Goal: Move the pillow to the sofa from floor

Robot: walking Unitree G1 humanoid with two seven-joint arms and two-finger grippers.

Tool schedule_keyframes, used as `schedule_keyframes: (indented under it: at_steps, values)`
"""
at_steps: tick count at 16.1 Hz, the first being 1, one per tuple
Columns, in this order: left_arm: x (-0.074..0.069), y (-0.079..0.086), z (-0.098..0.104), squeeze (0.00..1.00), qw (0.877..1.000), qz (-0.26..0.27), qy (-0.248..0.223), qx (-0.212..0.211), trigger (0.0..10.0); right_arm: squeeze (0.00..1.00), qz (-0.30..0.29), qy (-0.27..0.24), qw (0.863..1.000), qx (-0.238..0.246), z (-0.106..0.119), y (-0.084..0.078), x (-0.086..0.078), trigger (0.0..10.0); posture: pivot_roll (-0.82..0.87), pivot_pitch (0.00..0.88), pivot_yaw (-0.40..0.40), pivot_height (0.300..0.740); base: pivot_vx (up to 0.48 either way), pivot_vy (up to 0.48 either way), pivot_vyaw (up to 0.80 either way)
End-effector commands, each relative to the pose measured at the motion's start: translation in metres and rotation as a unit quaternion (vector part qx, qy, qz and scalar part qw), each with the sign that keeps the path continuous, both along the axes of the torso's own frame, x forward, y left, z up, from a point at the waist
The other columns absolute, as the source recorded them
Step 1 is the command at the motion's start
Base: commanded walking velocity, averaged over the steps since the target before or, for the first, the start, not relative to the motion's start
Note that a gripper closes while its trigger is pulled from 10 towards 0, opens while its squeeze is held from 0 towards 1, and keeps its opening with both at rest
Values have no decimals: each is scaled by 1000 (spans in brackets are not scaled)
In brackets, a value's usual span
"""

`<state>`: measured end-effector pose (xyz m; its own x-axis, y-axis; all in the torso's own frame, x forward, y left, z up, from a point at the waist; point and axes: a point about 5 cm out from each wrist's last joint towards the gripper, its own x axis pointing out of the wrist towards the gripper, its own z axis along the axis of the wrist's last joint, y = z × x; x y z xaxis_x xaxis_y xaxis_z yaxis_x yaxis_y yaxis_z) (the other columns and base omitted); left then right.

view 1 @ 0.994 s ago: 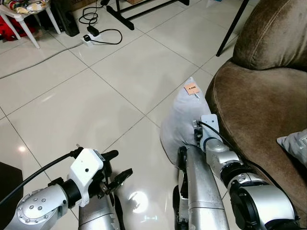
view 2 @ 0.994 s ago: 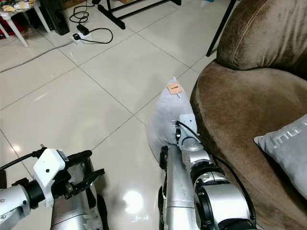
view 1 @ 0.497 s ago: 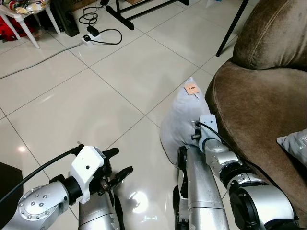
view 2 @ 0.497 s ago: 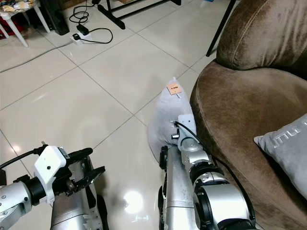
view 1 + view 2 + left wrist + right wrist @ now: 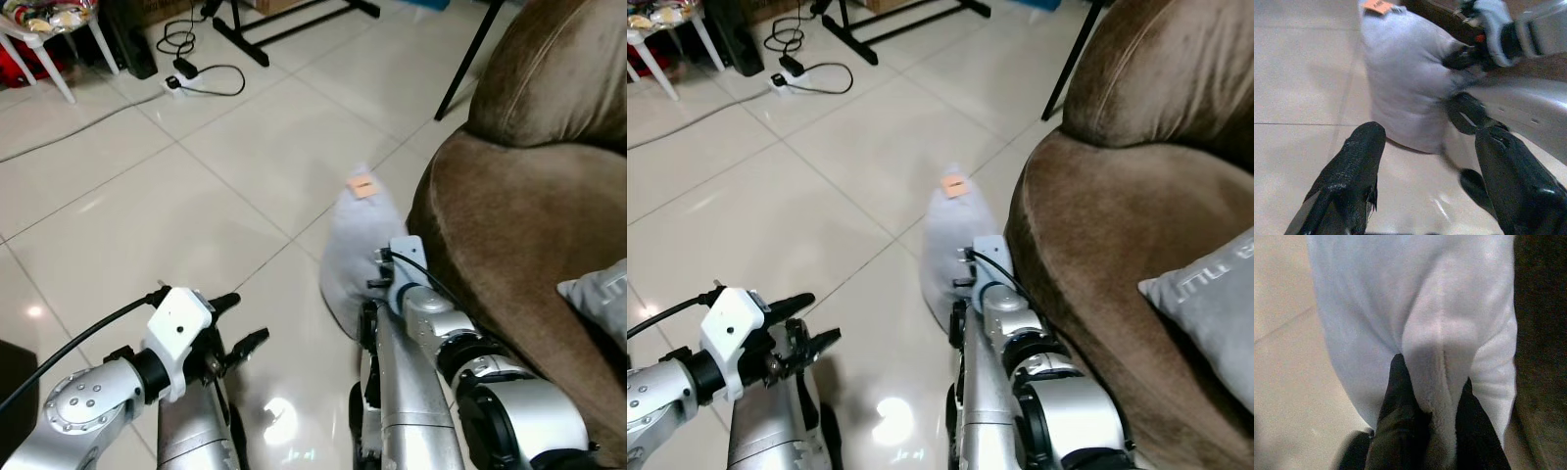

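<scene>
Pinching a fold of the pillow (image 5: 1415, 318), the right gripper (image 5: 1432, 406) has its two black fingers closed tight on a ridge of the white fabric; the pillow stands on end on the tiled floor (image 5: 127, 206), long axis upright, orange tag (image 5: 363, 186) at the top, leaning against the front of the brown sofa (image 5: 529, 225); the seat lies just to the right of the grip and above it, so the lift looks short; the left gripper (image 5: 1425, 161) hovers nearby, fingers spread wide, holding nothing.
</scene>
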<state>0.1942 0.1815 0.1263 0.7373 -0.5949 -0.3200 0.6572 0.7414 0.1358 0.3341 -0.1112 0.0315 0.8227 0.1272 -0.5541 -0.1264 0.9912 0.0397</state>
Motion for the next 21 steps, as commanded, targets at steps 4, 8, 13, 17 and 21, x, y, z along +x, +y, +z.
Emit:
schedule_keyframes:
  at_steps: [4, 8, 13, 17, 21]
  values:
    - [9, 15, 2, 0, 993, 109, -50, 11, 10000, 0, 32, -101, 988, 108, 38, 21, 18, 10000, 5, 0, -55, 460, 0, 0, 0]
    - [34, 19, 18, 0, 974, 190, -118, 22, 10000, 0, 24, -214, 963, 164, 81, 14, -5, 10000, 2, 0, -52, 490, 0, 0, 0]
    - [43, 9, 18, 0, 969, 207, -136, 9, 10000, 0, -4, -224, 964, 142, 91, 4, -27, 10000, -8, 0, -37, 530, 0, 0, 0]
    - [36, 15, 13, 0, 964, 228, -132, 27, 10000, 0, -15, -200, 969, 145, 92, -1, -35, 10000, -20, 0, -52, 570, 0, 0, 0]
    - [37, 18, 13, 0, 960, 240, -139, 23, 10000, 0, -15, -182, 973, 143, 91, -3, -35, 10000, -25, 0, -62, 615, 0, 0, 0]
